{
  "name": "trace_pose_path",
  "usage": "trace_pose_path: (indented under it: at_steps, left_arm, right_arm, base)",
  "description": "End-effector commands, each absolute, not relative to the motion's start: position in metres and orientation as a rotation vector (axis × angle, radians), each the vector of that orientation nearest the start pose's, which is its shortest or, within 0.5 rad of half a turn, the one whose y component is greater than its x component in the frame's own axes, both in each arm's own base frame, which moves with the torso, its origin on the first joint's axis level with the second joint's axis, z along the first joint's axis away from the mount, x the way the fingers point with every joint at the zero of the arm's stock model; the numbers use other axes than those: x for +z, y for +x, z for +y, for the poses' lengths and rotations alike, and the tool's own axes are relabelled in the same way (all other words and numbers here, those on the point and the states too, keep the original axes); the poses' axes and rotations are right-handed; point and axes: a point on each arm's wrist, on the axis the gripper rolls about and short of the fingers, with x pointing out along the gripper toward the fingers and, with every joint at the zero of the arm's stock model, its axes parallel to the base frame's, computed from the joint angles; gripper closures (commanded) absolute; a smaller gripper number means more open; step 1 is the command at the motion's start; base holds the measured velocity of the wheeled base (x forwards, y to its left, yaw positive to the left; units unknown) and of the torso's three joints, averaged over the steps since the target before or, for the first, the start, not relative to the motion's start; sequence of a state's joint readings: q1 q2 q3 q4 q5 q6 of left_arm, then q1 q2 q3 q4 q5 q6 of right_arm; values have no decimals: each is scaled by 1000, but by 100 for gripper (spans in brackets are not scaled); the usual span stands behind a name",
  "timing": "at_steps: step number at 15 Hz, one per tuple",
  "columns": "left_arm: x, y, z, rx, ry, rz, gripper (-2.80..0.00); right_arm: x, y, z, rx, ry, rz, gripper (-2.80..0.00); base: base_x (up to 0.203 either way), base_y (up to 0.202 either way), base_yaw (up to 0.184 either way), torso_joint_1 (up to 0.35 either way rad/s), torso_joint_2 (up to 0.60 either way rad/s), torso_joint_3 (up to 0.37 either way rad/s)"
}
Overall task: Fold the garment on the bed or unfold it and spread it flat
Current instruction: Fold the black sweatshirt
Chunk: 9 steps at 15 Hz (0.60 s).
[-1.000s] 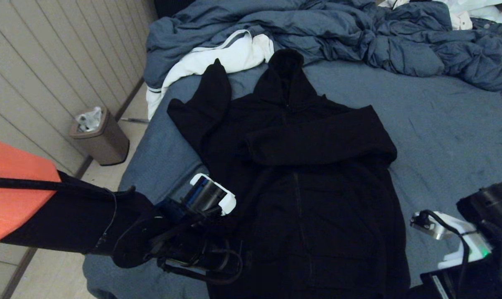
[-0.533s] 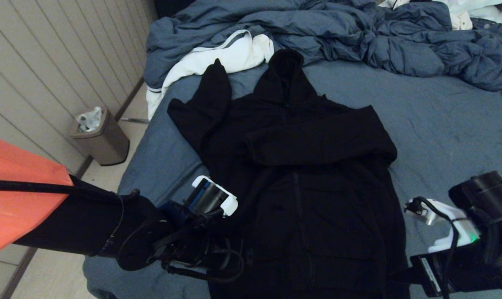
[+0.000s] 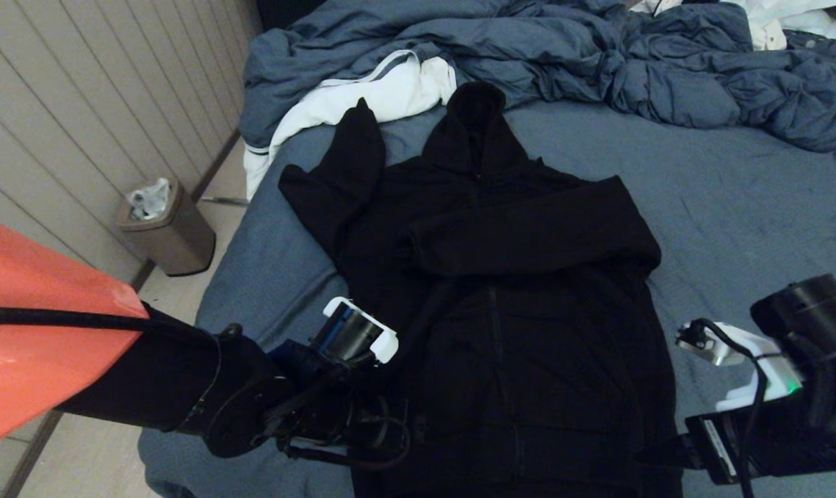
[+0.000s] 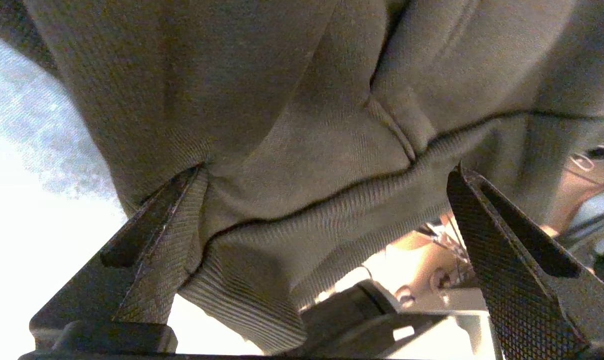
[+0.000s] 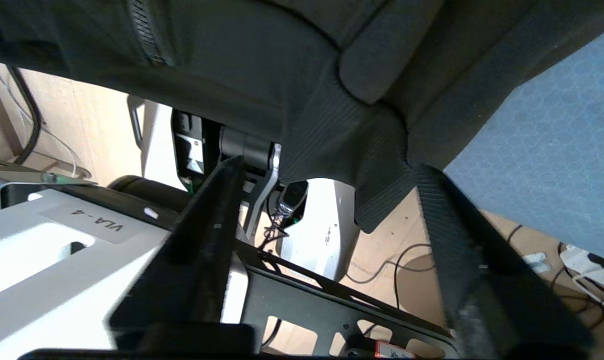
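Observation:
The garment, a black zip hoodie [image 3: 515, 290], lies front up on the bed [image 3: 736, 207]. Its hood points away from me, one sleeve is folded across the chest and the other reaches toward the far left. My left gripper [image 4: 327, 172] is at the hem's left corner [image 3: 383, 422], open wide, with the ribbed hem [image 4: 307, 215] bunched between its fingers [image 4: 152, 235]. My right gripper [image 5: 328, 165] is at the hem's right corner [image 3: 657, 456], open too. The ribbed corner [image 5: 352, 150] hangs over the bed's near edge between its jaws.
A crumpled blue-grey duvet [image 3: 598, 62] and a white cloth with grey stripes [image 3: 362, 97] lie at the far end of the bed. A bin [image 3: 165, 228] stands on the floor by the panelled wall on the left. Cables and my base show under the bed's near edge [image 5: 302, 235].
My right arm has shifted slightly at the hem's right corner. My left arm has crept slightly right along the hem. The hoodie lies as before.

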State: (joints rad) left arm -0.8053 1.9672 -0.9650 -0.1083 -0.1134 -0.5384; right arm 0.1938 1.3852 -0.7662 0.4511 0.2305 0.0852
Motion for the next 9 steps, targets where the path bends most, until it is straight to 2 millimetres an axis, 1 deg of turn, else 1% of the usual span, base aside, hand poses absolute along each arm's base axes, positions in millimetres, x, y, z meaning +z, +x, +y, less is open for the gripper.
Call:
trace_pose_path:
  at_steps: [1, 6, 9]
  left_arm:
    - [77, 235, -248, -577, -148, 1091, -280]
    - [69, 238, -252, -583, -153, 1085, -280]
    - [59, 242, -255, -582, -151, 1082, -280]
  right_arm:
    - [160, 178, 40, 330, 93, 1121, -280]
    - [156, 182, 39, 324, 88, 1139, -280]
    - [152, 185, 40, 323, 87, 1139, -280]
  base:
    - [0, 0, 0, 0, 0, 0]
    - [0, 0, 0, 0, 0, 0]
    - [0, 0, 0, 0, 0, 0]
